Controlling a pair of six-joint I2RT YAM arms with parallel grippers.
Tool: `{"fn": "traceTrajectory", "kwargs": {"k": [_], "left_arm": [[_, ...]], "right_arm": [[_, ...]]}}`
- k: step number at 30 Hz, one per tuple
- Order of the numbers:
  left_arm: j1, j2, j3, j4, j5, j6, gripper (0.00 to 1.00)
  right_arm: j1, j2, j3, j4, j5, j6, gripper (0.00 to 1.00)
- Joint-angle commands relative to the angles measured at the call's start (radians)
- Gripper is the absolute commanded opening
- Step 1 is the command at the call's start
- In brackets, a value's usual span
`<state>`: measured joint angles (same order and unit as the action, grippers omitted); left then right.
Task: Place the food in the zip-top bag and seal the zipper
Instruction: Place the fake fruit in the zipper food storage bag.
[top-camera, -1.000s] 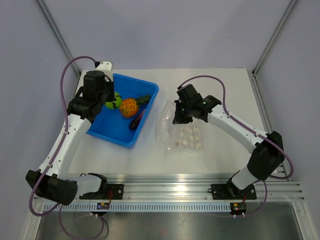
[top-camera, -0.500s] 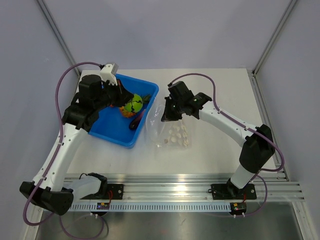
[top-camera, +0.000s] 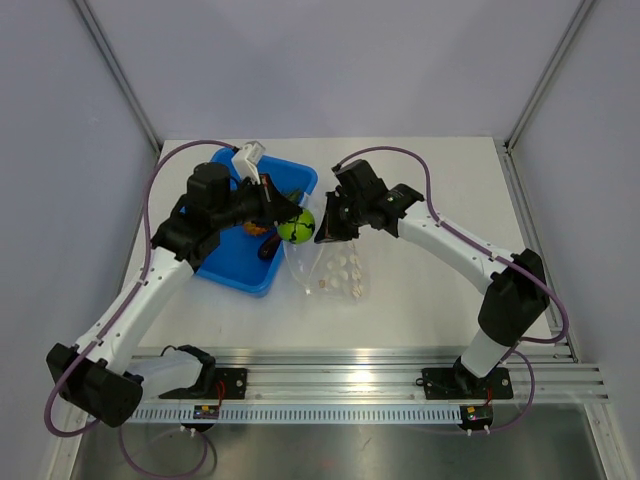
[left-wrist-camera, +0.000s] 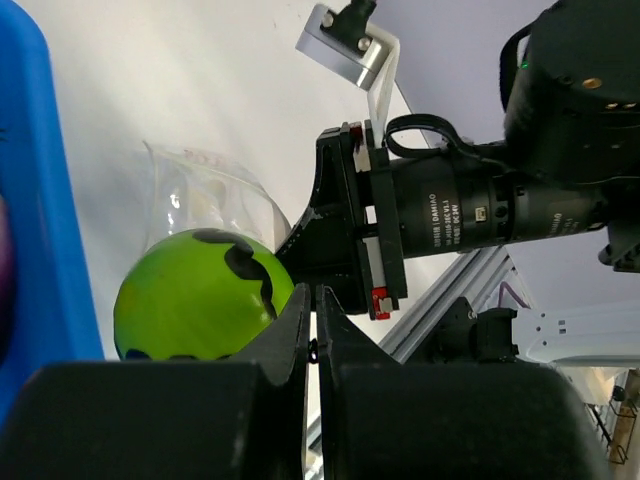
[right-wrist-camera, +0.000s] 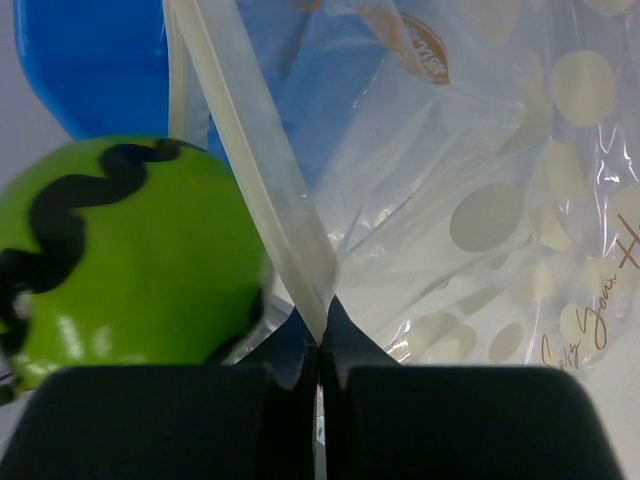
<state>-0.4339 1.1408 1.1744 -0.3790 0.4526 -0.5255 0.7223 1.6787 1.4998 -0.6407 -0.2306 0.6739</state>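
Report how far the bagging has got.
Done: nothing shows inside the zip-top bag yet. In hand: the left fingers hold the green ball beside the bag's mouth, which the right fingers pinch by the zipper. Left: the pineapple and eggplant lie in the blue tray; sealing follows.

On the white table (top-camera: 440, 170), a blue tray (top-camera: 238, 276) beside a clear dotted bag (top-camera: 340, 282).

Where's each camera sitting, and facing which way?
Top external: overhead behind the arms, facing down at the table; left gripper and right gripper show.
Left wrist: on left arm, facing past own fingers to the green ball and right gripper.
Right wrist: on right arm, facing over own fingers to the zip-top bag.
Both wrist views share ball and bag.
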Motion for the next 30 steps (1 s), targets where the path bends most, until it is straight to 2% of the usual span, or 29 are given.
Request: {"fn": "traceTrajectory", "kwargs": {"k": [1, 6, 19, 30], "left_arm": [[-0.014, 0.023, -0.027, 0.106, 0.032, -0.036, 0.0], [-0.014, 0.046, -0.061, 0.135, 0.027, -0.045, 0.0], [-0.014, 0.089, -0.119, 0.131, -0.012, 0.007, 0.0], [-0.014, 0.151, -0.091, 0.152, 0.02, 0.033, 0.0]], "right_arm": [[0.008, -0.011, 0.05, 0.055, -0.067, 0.018, 0.0], [0.008, -0.025, 0.03, 0.093, -0.119, 0.041, 0.0], [0.008, -0.085, 0.028, 0.107, -0.125, 0.053, 0.0], [0.008, -0.137, -0.062, 0.142, -0.116, 0.087, 0.0]]}}
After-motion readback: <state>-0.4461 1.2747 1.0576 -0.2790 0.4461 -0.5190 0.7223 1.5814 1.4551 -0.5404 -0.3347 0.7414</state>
